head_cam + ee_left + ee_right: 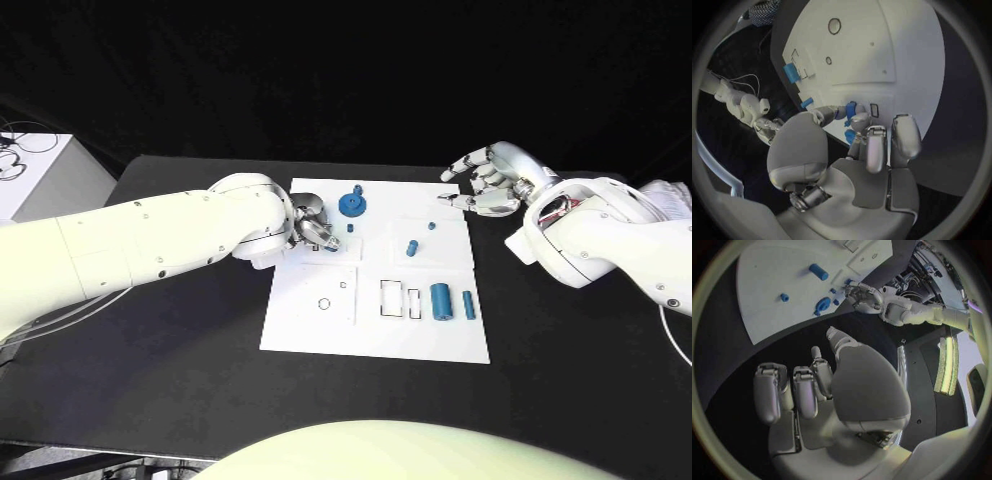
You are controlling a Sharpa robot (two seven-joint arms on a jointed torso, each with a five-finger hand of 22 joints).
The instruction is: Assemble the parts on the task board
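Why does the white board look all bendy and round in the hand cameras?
Both wrist views use fisheye lenses, so the task board bulges into curves, inside a dark round frame. In the head view the board's edges run straight. The left hand looms large and pale in its own wrist view.

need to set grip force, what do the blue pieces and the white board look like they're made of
Blue pieces, such as the big cylinder: probably moulded or printed plastic, matte, with even colour and no metallic glint.
White board: a flat, rigid, smooth sheet with crisp black outlines; plastic or painted metal, can't tell which.
Left hand pinches a small blue piece. Right hand holds nothing.
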